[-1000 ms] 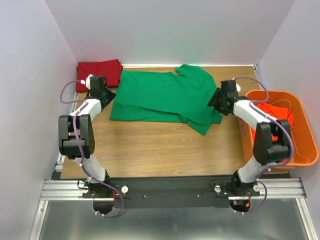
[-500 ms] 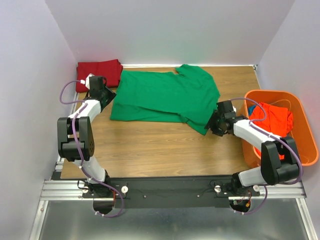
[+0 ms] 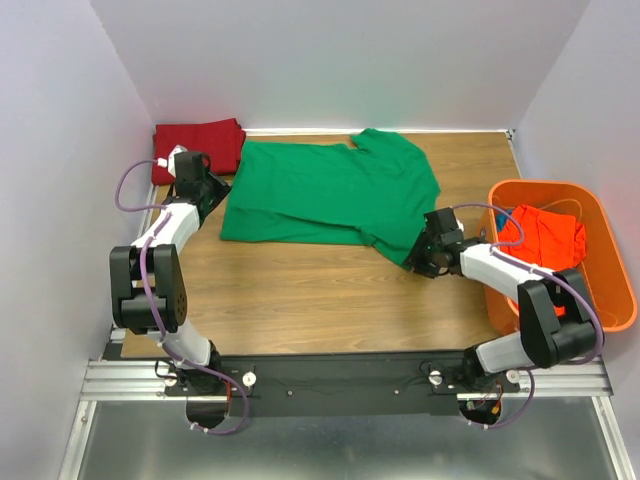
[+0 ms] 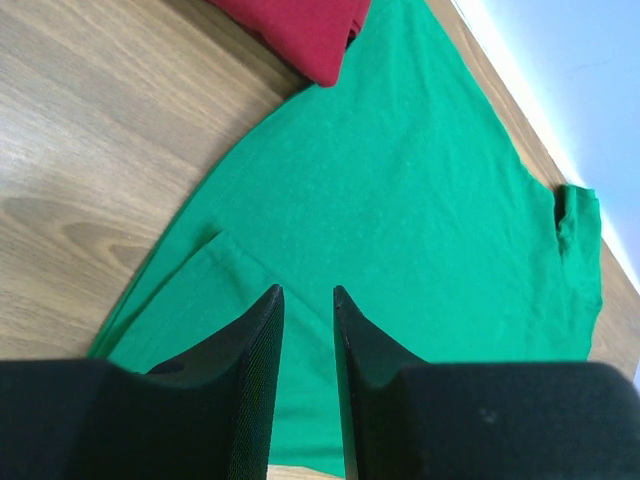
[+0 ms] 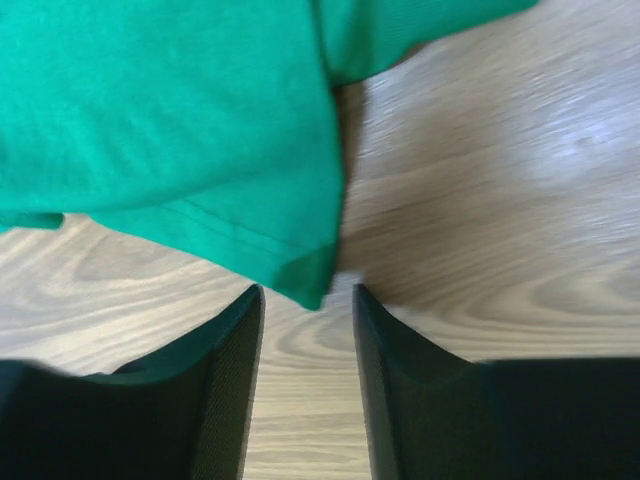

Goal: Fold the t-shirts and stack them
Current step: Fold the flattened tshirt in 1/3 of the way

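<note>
A bright green t-shirt (image 3: pixel 330 190) lies spread flat at the back middle of the table. A dark red t-shirt (image 3: pixel 197 146) sits folded in the back left corner, its edge touching the green one. An orange-red t-shirt (image 3: pixel 545 236) is bunched in the basket. My left gripper (image 3: pixel 214 192) hovers at the green shirt's left edge (image 4: pixel 400 200), its jaws narrowly open and holding nothing (image 4: pixel 306 292). My right gripper (image 3: pixel 418 258) is low at the shirt's near right corner (image 5: pixel 312 280), open, with the corner just ahead of its fingertips (image 5: pixel 306 292).
An orange plastic basket (image 3: pixel 612 290) stands at the table's right edge, close behind my right arm. White walls close in the left, back and right. Bare wood (image 3: pixel 300 290) stretches from the green shirt to the near rail.
My right gripper has swung from the shirt's right edge toward me and left, down to the near right corner, and its jaws have narrowed. The left arm has barely moved.
</note>
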Motion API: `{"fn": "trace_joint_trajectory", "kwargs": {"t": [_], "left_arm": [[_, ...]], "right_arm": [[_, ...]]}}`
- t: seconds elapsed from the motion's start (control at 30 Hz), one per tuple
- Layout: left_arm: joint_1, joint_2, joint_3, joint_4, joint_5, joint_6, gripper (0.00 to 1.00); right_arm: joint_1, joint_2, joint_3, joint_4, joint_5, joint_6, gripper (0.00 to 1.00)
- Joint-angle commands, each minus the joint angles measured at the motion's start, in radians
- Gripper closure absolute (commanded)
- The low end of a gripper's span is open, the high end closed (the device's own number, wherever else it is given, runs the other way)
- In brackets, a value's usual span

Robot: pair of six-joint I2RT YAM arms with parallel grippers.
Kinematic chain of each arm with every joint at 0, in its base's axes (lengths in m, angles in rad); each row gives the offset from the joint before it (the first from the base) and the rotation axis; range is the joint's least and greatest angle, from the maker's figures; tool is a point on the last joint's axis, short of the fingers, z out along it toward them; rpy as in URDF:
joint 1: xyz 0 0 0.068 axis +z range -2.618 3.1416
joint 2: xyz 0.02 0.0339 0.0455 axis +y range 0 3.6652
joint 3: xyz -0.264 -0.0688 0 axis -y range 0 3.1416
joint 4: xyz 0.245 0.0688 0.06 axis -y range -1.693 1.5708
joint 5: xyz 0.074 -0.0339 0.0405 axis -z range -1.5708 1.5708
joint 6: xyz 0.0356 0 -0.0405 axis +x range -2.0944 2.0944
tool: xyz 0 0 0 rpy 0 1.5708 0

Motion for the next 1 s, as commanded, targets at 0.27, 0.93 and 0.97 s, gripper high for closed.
{"fn": "trace_joint_trajectory", "kwargs": {"t": [0.27,0.93,0.97], "left_arm": [[-0.002,-0.003,-0.031,0.010,0.022,0.007,0.69],[-0.007,0.215,0.162,-0.069,-0.088,0.021,0.71],[-0.007,0.217,0.165,-0.081,-0.111,0.018,0.71]], "right_arm": [[0.025,0.048,0.140,0.009,0.056,0.002,0.89],[-0.016,0.468,0.760,-0.045,0.228,-0.097,0.92],[-0.019,0.476,0.771,-0.044,0.227,-0.093,0.92]]}}
